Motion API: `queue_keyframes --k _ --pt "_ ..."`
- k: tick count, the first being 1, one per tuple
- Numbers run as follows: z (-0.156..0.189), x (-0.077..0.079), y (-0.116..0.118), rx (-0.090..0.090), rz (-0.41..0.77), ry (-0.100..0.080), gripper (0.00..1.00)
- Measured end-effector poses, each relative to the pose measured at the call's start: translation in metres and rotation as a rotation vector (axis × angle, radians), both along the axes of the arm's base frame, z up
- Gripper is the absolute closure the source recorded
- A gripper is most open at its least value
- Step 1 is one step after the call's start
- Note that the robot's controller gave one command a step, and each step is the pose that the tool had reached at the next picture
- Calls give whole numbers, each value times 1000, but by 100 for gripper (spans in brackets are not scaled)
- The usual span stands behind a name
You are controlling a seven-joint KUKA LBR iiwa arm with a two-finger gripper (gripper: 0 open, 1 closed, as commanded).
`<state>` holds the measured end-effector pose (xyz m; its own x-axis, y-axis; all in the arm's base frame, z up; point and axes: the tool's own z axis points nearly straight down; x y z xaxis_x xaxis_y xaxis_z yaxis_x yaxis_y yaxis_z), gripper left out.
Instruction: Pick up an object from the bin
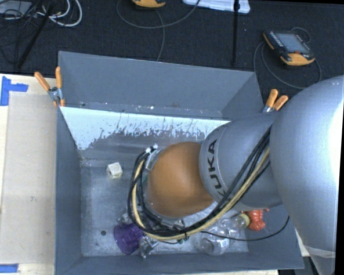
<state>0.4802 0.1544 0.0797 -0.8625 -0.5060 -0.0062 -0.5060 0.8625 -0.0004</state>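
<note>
My gripper (147,243) is low in the bin near the front wall, mostly hidden under the arm's wrist. Its tip is right beside a purple translucent lumpy thing (127,237) that lies on the bin floor at the front, left of centre. Whether they touch is hidden. Just to the right of the gripper a clear plastic bottle (216,242) lies on its side along the front wall.
A small white cube like a die (115,170) sits alone on the floor at the left. An orange toy-like thing (255,220) lies at the right, partly under the arm. The arm and its cables cover the bin's middle and right.
</note>
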Motion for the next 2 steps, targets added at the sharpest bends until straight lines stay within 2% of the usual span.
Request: queue_keyframes --k 1,2 --pt "0 0 0 0 -1 0 100" --pt "139 52 -6 -2 19 5 100"
